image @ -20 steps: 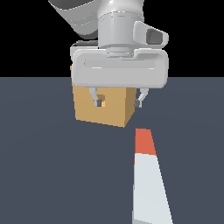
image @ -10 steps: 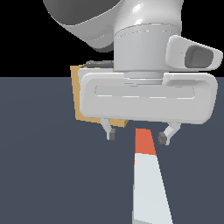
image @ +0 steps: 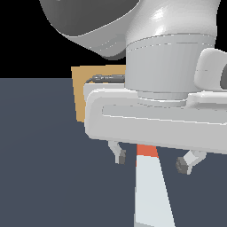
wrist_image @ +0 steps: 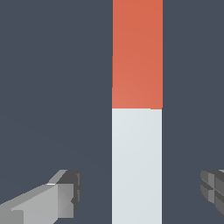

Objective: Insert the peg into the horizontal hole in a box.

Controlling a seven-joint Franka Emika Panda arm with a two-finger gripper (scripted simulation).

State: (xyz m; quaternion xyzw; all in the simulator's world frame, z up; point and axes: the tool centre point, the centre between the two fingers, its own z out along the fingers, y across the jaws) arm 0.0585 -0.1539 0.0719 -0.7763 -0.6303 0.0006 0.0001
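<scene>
The peg [image: 150, 190] lies flat on the dark floor, pale grey-white with its orange-red end [image: 146, 151] pointing toward the box. In the wrist view the peg [wrist_image: 137, 166] runs between my fingers, its orange-red end [wrist_image: 137, 52] beyond them. My gripper [image: 151, 160] is open and hovers above the peg near where the two colours meet, one finger [image: 119, 155] on each side, not touching it. The tan box [image: 84, 91] stands behind my hand; only its edge at the exterior view's left shows. The hole is hidden by my hand.
My large white hand and arm [image: 164, 66] fill most of the exterior view. The dark grey floor [image: 44, 168] stretches around the peg.
My gripper has come forward and down from in front of the box to over the peg. It now straddles the peg's pale grey-white part. The peg and box have not moved.
</scene>
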